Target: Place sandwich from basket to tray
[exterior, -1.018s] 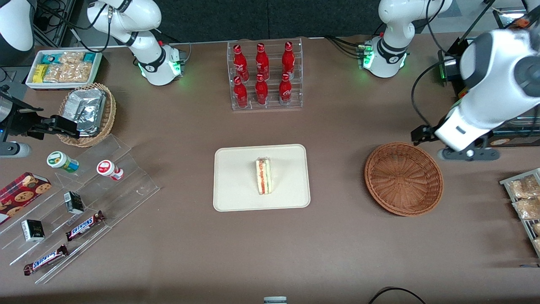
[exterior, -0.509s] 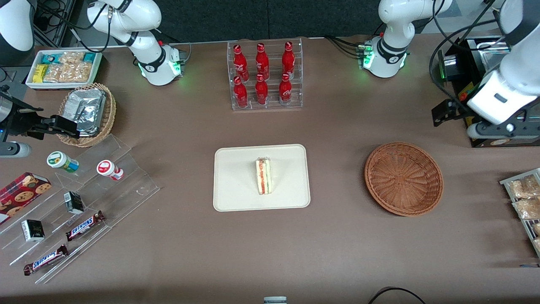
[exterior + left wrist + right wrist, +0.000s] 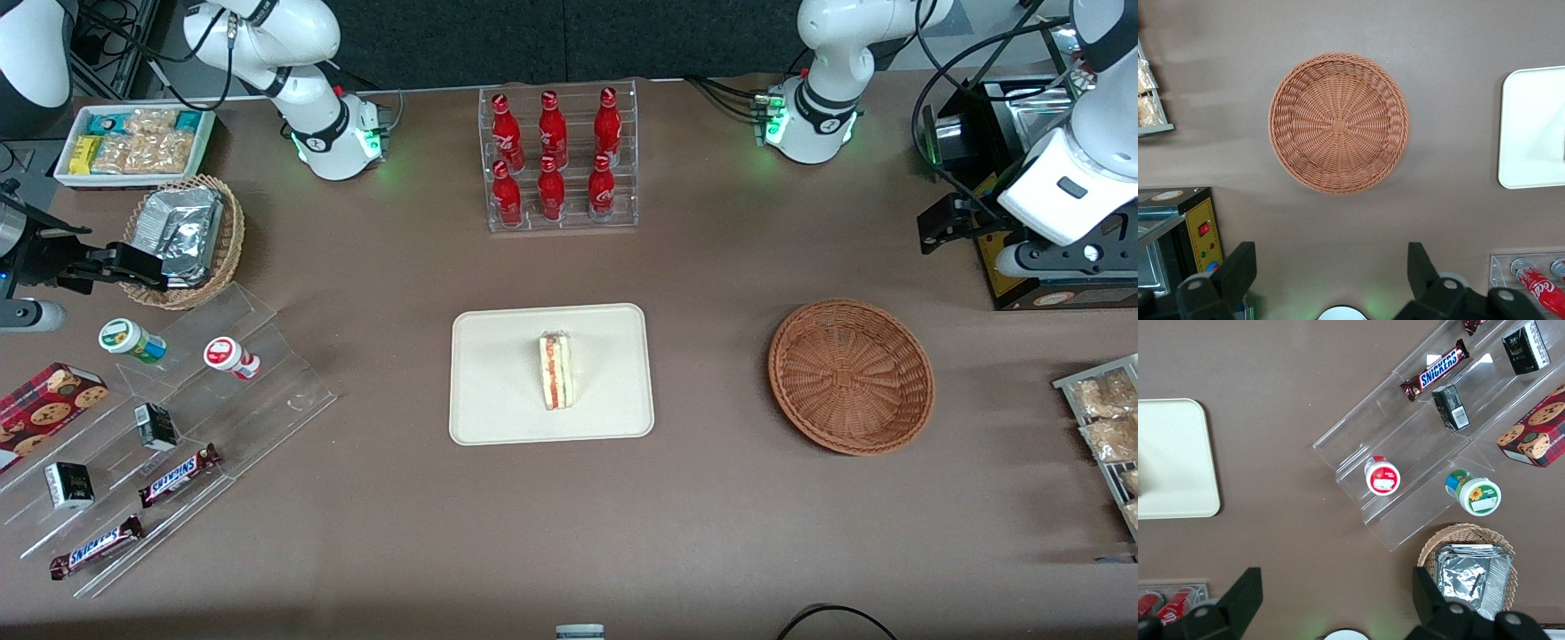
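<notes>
Triangular clear-wrapped white-bread sandwich (image 3: 556, 371) lies mid-frame on cream rectangular plastic tray (image 3: 498, 391), reddish-brown round wicker basket (image 3: 851, 375) empty; end effector (image 3: 1328, 277), wide and empty at right edge, should just retract clear.

You're in a robot lab staged as a snack shop. Two white arm bases (image 3: 333, 133) with green lights are bolted along the brown table (image 3: 711, 533), cables trailing off the edge. Around the cream tray (image 3: 498, 391) sits shop stock: a clear rack of red cola bottles (image 3: 556, 160) farther from the front camera, acrylic display steps (image 3: 178, 427) with Snickers bars (image 3: 178, 476) toward the parked arm's end, a wicker basket (image 3: 851, 375) toward the working arm's end.
</notes>
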{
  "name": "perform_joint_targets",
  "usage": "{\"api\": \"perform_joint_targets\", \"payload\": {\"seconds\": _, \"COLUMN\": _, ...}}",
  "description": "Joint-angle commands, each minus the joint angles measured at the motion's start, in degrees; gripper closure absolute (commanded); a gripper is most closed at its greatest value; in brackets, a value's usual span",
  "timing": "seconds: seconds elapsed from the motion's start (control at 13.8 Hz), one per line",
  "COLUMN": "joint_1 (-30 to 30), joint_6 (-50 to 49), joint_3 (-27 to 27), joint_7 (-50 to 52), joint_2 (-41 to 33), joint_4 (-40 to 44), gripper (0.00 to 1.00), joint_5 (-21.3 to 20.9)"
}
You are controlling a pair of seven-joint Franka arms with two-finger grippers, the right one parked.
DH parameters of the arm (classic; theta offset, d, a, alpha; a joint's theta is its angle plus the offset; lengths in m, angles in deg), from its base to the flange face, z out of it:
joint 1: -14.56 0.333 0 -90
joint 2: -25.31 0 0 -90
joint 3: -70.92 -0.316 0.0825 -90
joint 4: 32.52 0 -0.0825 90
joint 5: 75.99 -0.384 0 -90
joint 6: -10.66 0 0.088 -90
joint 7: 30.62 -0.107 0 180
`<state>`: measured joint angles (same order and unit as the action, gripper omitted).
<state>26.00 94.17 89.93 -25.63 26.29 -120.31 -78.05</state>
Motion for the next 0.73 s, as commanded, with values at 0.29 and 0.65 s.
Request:
{"api": "perform_joint_targets", "payload": {"seconds": 0.29, "joint_1": 0.34, "joint_6": -1.42, "joint_3": 0.07, "joint_7": -0.5, "joint_2": 1.3, "joint_4": 1.57, "gripper": 0.0, "joint_5": -0.14}}
{"api": "perform_joint_targets", "payload": {"seconds": 0.65, "joint_1": -5.34, "joint_6": -1.42, "joint_3": -6.31, "joint_7": -0.59, "joint_2": 1.13, "joint_4": 1.75, "gripper": 0.0, "joint_5": -0.14}}
